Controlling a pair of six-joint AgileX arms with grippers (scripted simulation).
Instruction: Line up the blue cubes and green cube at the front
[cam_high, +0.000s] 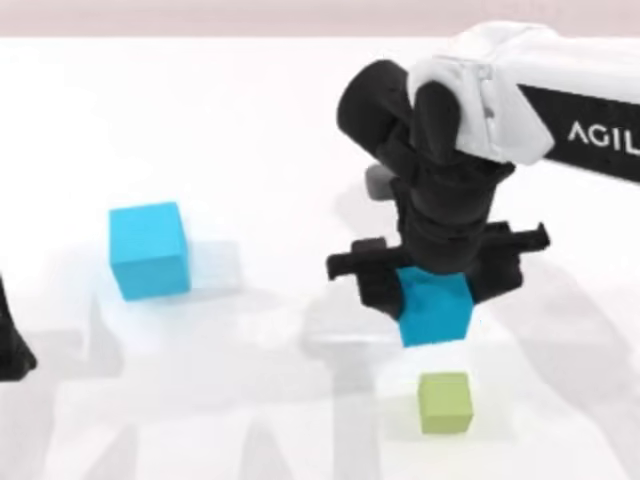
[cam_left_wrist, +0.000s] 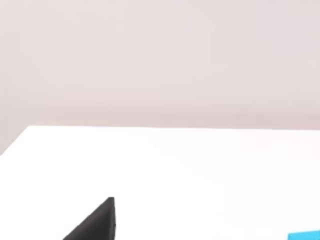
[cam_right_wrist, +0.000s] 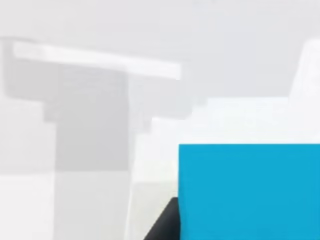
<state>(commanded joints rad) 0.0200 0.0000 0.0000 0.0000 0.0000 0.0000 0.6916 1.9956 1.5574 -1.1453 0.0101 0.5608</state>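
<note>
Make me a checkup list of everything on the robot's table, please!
Surface: plain white table, bare apart from the cubes.
Job's things: larger blue cube at the left; smaller blue cube between the right claw's fingers; green cube just in front of it, apart, not yet in a row.
Clutter: nothing seen.
Grippers: right claw shut on the smaller blue cube; left arm parked at the left edge.
Cables: nothing seen.
Surroundings: pale wall behind the table.

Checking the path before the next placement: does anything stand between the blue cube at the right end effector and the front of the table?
Yes. The green cube sits directly in front of the blue cube at the right end effector, apart from it. Either side of it, the white tabletop is bare.
</note>
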